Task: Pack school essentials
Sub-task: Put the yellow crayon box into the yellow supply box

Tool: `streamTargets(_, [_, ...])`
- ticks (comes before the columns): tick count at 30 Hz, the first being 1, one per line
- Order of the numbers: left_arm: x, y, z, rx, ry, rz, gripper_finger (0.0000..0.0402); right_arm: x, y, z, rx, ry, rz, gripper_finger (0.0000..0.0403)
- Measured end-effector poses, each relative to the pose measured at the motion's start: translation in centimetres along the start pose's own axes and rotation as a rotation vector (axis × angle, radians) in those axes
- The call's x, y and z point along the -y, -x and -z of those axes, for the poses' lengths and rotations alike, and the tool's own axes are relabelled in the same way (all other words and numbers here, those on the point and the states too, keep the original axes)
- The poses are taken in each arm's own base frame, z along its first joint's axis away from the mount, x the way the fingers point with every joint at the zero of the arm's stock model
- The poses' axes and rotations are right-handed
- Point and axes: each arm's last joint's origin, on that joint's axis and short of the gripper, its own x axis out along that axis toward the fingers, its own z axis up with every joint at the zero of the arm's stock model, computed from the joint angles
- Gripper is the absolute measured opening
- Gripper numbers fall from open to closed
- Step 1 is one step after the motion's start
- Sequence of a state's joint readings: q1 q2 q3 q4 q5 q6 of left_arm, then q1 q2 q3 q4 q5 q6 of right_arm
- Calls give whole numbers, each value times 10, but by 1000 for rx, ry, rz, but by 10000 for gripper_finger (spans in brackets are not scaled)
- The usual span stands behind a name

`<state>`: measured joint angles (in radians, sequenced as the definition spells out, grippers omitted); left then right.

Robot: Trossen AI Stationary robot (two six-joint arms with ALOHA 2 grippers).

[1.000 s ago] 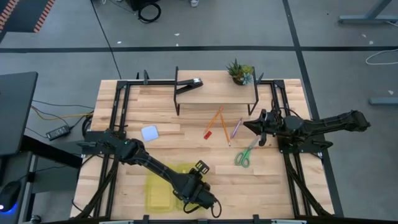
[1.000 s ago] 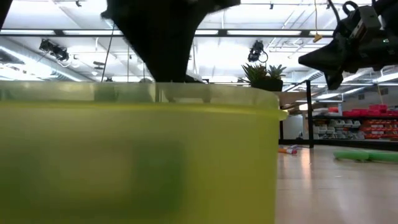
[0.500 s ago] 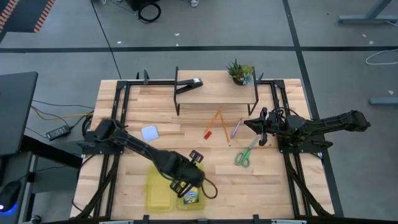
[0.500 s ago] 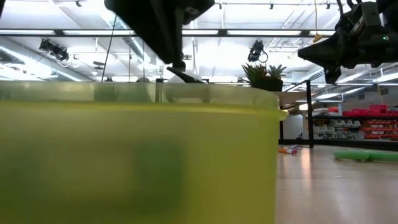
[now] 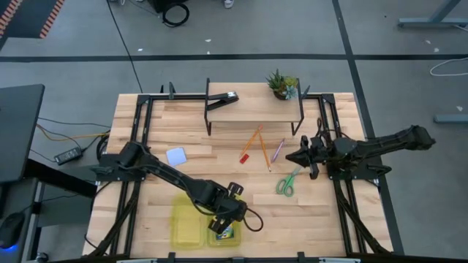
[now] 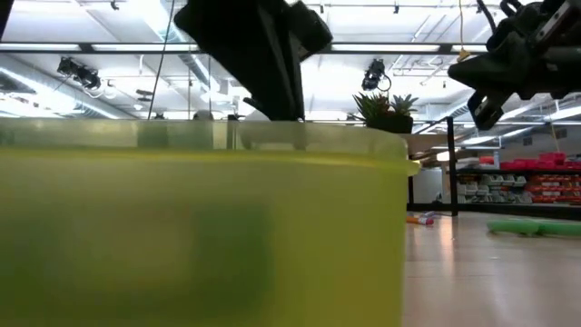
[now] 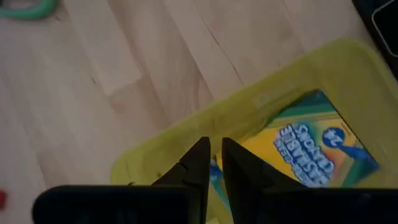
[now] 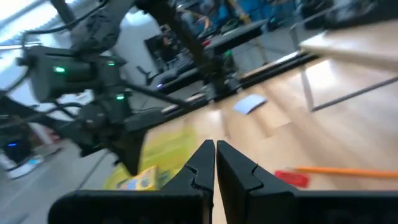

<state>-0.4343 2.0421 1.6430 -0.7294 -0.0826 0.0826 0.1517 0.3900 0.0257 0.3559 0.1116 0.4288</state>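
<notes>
A yellow-green crayon box (image 7: pixel 311 143) lies flat inside a yellow-green translucent tray (image 5: pixel 186 223) near the table's front edge. My left gripper (image 7: pixel 214 146) hangs over the tray's rim (image 7: pixel 186 134), pointing steeply down, shut and with nothing between its fingers. A pale bluish-white block (image 5: pixel 175 155), an orange pencil (image 5: pixel 254 139), a short red piece (image 5: pixel 245 156), a pink-purple pencil (image 5: pixel 278 150) and green-handled scissors (image 5: pixel 287 183) lie on the wood. My right gripper (image 5: pixel 287 158) is shut, level, and held in the air beside the pencils.
A raised wooden shelf (image 5: pixel 252 109) stands at the back, with a potted plant (image 5: pixel 281 84) and a black clip-like tool (image 5: pixel 228 96) on it. Black frame rails run along the table's left and right sides. Bare wood lies between the tray and the scissors.
My left gripper has turned above the tray and tipped more steeply downward. The crayon box, hidden under it a second ago, now shows lying in the tray. My right gripper has swung a little toward the near edge.
</notes>
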Motion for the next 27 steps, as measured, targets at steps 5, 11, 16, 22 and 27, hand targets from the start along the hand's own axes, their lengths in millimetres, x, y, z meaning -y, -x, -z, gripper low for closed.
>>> streamTargets(5, [-8, -9, 1, -7, -41, -8, 72, -10, -5, 5, -5, -18, -17, 23])
streamTargets(11, [-20, -21, 9, -77, 17, -18, 78, -15, -13, 11, 4, 2, 16, 23])
streamTargets(16, [-21, -20, 18, -170, 7, -1, 67, -16, -19, 19, -45, -6, 25, 23])
streamTargets(22, [-17, -27, 10, -83, 13, 32, 55, -15, -25, 23, -45, -7, 35, 23])
streamTargets(27, [-14, -36, 2, -4, 19, 26, 60, -26, -35, 18, -69, -33, -31, 23])
